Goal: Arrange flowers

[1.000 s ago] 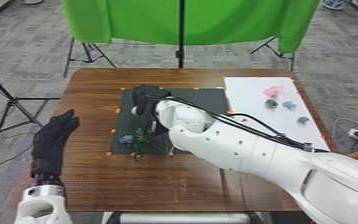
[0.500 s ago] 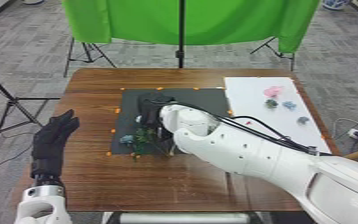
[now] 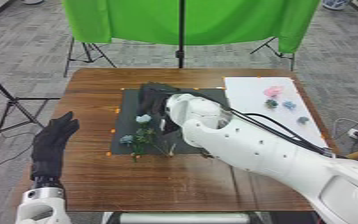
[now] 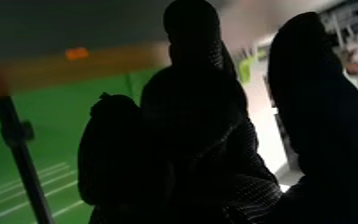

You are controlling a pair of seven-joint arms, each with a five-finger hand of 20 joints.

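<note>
Over the upper left of the black mat (image 3: 206, 95), my right hand (image 3: 154, 95) has its fingers relaxed and holds nothing that I can see. A pale blue flower (image 3: 143, 119) lies on the mat just nearer than that hand. Closer to the near edge are a blue-grey flower (image 3: 127, 140) and green leaves with stems (image 3: 143, 135). My left hand (image 3: 54, 136) is open off the table's left side. In the right wrist view, the black glove of my right hand (image 4: 193, 110) has its fingers extended, with no flower among them.
A white sheet (image 3: 246, 97) on the right of the table (image 3: 95, 175) carries a pink flower (image 3: 273, 91), a dark blue-green one (image 3: 271, 103) and blue ones (image 3: 289, 105). The right forearm spans both sheets. A green cloth (image 3: 131, 25) hangs behind.
My right hand has drawn back from the pale blue flower, toward the far edge and slightly right. The flower, partly covered before, is now fully uncovered and sits nearer the front than at first.
</note>
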